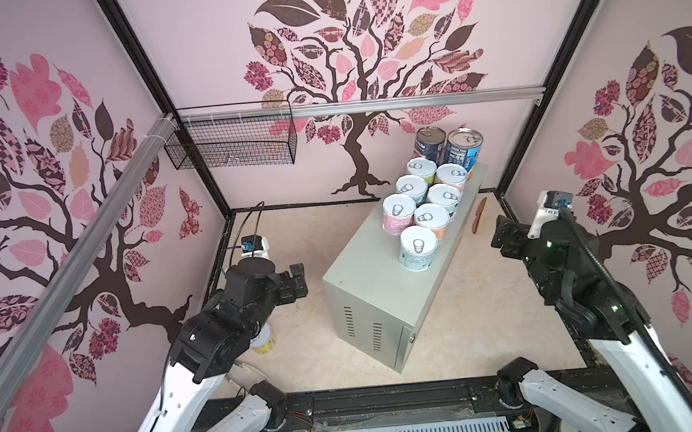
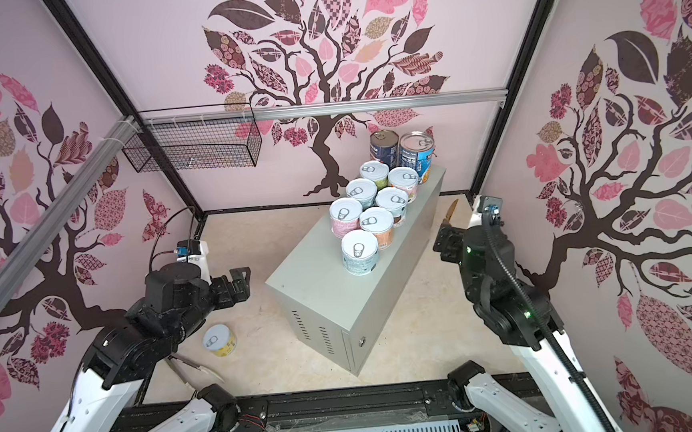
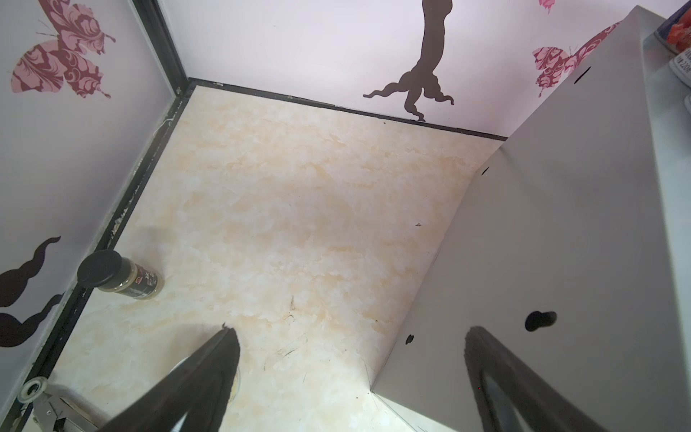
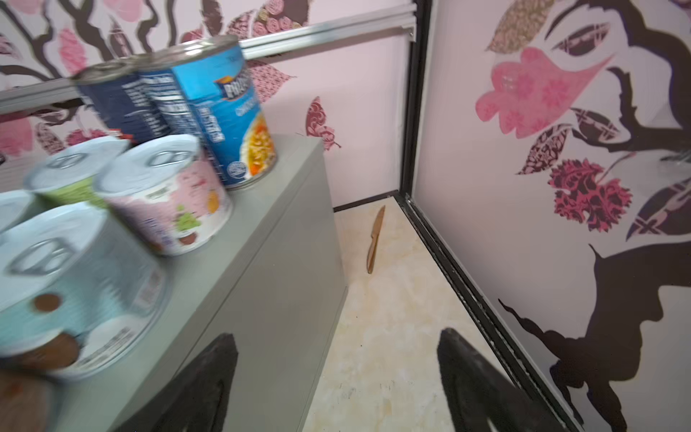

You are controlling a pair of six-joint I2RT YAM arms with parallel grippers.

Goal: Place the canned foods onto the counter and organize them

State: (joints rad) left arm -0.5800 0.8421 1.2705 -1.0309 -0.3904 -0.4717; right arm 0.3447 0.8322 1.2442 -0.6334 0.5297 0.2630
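Note:
The counter [image 1: 365,274] [image 2: 312,288] is a long grey metal box in mid-floor. Two tall blue cans [image 1: 462,148] [image 4: 224,112] stand at its far end. In front of them stand several short pastel cans in two rows, the nearest being a pale blue-green one [image 1: 418,247] [image 2: 360,252]. One yellow can [image 2: 219,340] stands on the floor beside my left arm. My left gripper [image 1: 299,280] [image 2: 240,283] [image 3: 351,336] hangs open and empty left of the counter. Right of the counter, my right gripper [image 1: 502,235] [image 2: 445,241] [image 4: 336,336] is open and empty, beside the cans.
A black wire basket [image 1: 231,146] hangs on the back-left rail. A wooden knife [image 1: 479,216] [image 4: 375,239] lies on the floor between counter and right wall. A small jar with a dark lid stands by the left wall. Metal tongs [image 2: 192,367] lie at the front left.

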